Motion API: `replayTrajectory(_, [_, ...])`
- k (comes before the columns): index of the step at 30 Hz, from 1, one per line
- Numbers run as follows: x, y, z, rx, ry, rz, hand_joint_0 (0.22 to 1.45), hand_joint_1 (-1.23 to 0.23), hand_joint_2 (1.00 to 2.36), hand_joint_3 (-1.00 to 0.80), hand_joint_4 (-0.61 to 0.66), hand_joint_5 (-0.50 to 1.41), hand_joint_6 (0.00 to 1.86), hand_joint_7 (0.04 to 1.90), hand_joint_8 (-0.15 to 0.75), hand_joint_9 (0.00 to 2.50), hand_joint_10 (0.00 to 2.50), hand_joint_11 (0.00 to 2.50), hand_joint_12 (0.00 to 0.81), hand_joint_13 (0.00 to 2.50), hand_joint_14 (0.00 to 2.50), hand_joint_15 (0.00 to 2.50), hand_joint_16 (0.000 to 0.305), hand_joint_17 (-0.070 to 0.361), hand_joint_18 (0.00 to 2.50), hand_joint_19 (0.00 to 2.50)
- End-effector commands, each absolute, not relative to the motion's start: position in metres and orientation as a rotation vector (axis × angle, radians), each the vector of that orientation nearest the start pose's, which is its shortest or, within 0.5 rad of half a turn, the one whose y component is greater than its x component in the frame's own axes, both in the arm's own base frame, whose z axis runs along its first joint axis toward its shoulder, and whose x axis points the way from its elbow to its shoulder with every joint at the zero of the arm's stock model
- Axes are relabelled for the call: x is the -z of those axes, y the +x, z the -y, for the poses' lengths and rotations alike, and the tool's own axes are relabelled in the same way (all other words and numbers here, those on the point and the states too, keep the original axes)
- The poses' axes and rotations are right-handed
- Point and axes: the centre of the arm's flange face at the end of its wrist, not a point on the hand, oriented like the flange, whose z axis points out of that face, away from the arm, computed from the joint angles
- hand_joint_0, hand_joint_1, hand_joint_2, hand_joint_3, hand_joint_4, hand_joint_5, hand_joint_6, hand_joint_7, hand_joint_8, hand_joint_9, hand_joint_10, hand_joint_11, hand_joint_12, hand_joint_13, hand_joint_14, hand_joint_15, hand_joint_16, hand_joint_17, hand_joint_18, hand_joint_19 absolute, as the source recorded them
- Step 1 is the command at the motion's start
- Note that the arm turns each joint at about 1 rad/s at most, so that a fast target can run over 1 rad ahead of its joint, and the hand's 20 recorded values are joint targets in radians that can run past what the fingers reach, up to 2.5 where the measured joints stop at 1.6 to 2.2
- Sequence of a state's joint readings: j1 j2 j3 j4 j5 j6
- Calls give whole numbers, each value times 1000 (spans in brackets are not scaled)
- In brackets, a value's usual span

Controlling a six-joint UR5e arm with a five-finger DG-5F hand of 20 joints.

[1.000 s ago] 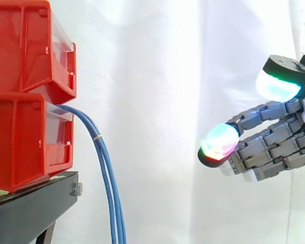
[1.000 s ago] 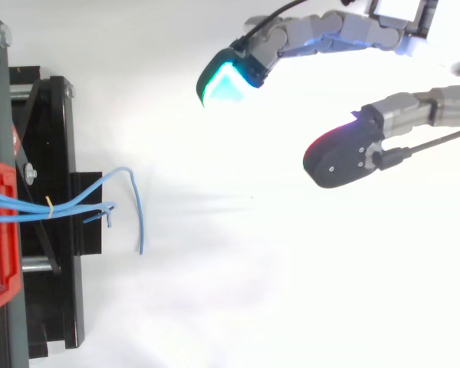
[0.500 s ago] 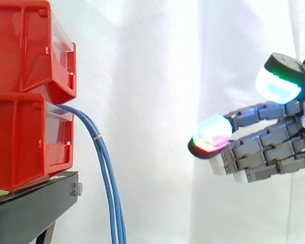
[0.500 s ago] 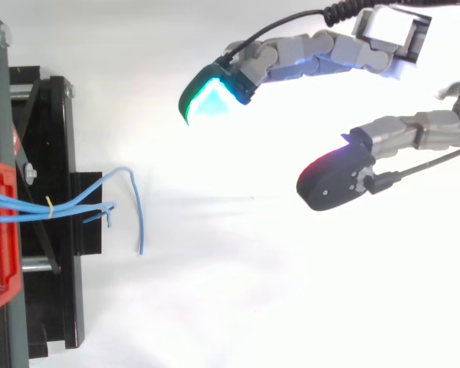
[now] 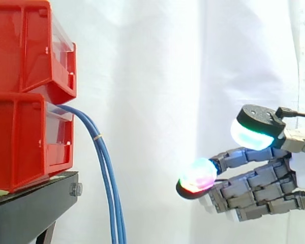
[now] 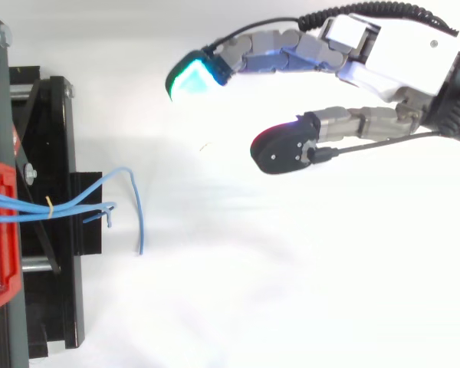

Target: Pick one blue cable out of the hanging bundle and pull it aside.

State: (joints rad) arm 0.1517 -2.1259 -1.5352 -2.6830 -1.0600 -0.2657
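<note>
The hand (image 5: 264, 189) is low on the right in the side view, w/ the white curtain (image 5: 152, 76) behind it. Its fingers (image 5: 197, 176) reach out toward the bins & are spread. One pad glows red, green & pink. The thumb pad sits higher & glows green-blue. There is a wide gap between them & nothing is in it, so the hand holds nothing. The blue cables (image 5: 106, 170) are far from the hand, on the other side of the view. They come out of the front of the lower red bin (image 5: 25, 137), bend over & hang down in a tight bundle past the edge of the black stand (image 5: 30, 208), then run off the bottom of the view. A thin yellow band (image 5: 97, 137) goes round the bundle near the top. The upper red bin (image 5: 25, 46) sits on the lower one. In the top view the hand (image 6: 391, 54) comes in from the upper right. One finger w/ a green pad (image 6: 192, 77) points at the stand, & one w/ a dark back & a bit of red glow sits just below it. The cables (image 6: 61, 203) lie across the stand there. One loose cable (image 6: 140, 222) loops out past the stand & its end points down. The hand is well apart from all of them.
</note>
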Motion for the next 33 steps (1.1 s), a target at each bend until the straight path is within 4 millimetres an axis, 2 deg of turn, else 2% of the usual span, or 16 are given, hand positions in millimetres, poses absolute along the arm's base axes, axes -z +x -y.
replayTrajectory(1, [-227, 669, 83, -678, 1199, -1096, 499, -536, 1000, -500, 166, -214, 501, 657, 197, 466, 2, 51, 234, 239, 1, 79, 38, 86, 117, 227])
replayTrajectory(3, [-230, 672, 83, -673, 1177, -1078, 499, -536, 1000, -500, 178, -206, 501, 663, 199, 470, 2, 60, 233, 239, 3, 83, 38, 86, 117, 228])
replayTrajectory(9, [-209, 725, 83, -692, 1130, -993, 500, -534, 1000, -500, 184, -199, 501, 674, 200, 472, 0, 61, 234, 241, 3, 81, 38, 86, 123, 232])
replayTrajectory(10, [-202, 742, 79, -713, 1131, -1025, 500, -533, 1000, -500, 189, -196, 501, 676, 202, 475, 2, 62, 234, 241, 3, 80, 38, 86, 122, 232])
replayTrajectory(12, [-194, 759, 74, -713, 1143, -1094, 500, -533, 1000, -500, 193, -191, 501, 682, 203, 478, 2, 56, 235, 240, 3, 80, 38, 86, 122, 232])
replayTrajectory(13, [-194, 759, 73, -714, 1143, -1095, 500, -532, 1000, -500, 196, -188, 501, 684, 205, 479, 2, 56, 235, 239, 3, 81, 38, 86, 122, 232])
replayTrajectory(14, [-190, 769, 68, -709, 1151, -1134, 500, -531, 1000, -500, 197, -186, 501, 684, 205, 480, 0, 52, 235, 240, 3, 77, 38, 86, 122, 231])
replayTrajectory(16, [-183, 776, 64, -714, 1151, -1139, 500, -531, 1000, -500, 199, -183, 502, 687, 205, 481, 2, 57, 235, 240, 1, 81, 38, 86, 129, 230])
replayTrajectory(26, [-187, 781, 49, -743, 1121, -1118, 502, -532, 1000, -500, 212, -171, 502, 709, 208, 500, 2, 65, 235, 246, 3, 79, 38, 86, 138, 241])
replayTrajectory(33, [-186, 781, 49, -761, 1138, -1112, 496, -524, 1000, -500, 229, -153, 502, 784, 212, 510, 2, 69, 237, 254, 3, 84, 39, 87, 153, 245])
